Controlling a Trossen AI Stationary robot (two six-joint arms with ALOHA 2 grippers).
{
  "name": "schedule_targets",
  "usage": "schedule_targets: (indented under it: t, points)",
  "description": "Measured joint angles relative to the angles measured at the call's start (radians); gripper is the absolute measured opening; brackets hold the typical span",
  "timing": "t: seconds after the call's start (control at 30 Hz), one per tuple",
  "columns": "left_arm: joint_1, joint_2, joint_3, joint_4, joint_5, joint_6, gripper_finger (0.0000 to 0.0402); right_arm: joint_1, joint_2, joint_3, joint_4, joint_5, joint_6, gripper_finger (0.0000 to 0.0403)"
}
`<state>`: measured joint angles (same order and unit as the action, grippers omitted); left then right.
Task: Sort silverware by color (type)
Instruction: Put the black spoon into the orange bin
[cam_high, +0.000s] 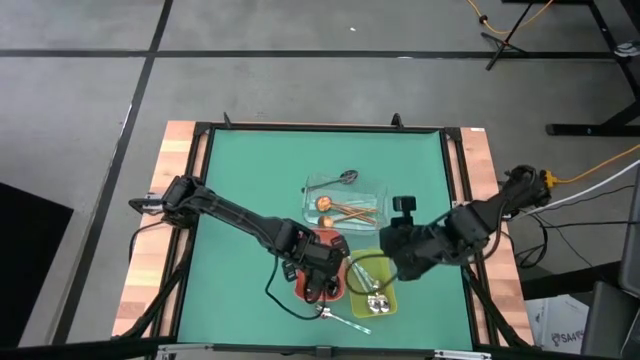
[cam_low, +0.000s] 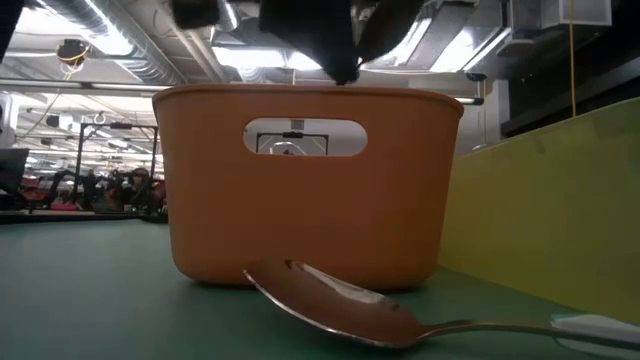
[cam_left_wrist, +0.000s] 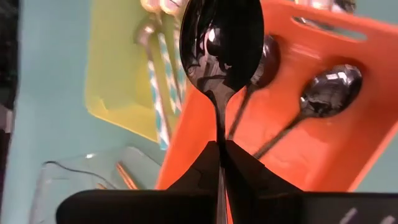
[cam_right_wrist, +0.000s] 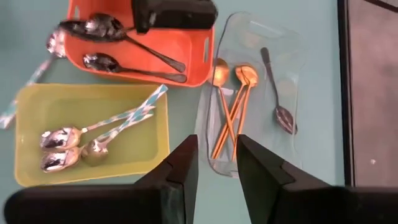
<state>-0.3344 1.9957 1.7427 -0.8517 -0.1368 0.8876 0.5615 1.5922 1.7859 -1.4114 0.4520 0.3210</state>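
The left tool pinches a black spoon above the red tray, which already holds two, so the next move should be lowering and letting go; the right tool, spread and empty, waits right of the trays.

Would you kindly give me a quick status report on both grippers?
Left gripper shut on black spoon, above red tray. Right gripper open, empty. One dark spoon in clear tray.
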Motion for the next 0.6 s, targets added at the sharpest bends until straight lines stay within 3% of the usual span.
schedule_targets:
  t: [0.27, 0.6]
  points:
    - [0.002, 0.002, -0.090, 0.075, -0.002, 0.043, 0.0005, 0.051, -0.010, -0.145, 0.006, 0.053, 0.150, 0.0099]
    - [0.002, 0.002, -0.211, 0.181, 0.001, 0.042, 0.0005, 0.054, -0.010, -0.242, 0.126, -0.020, 0.232, 0.0099]
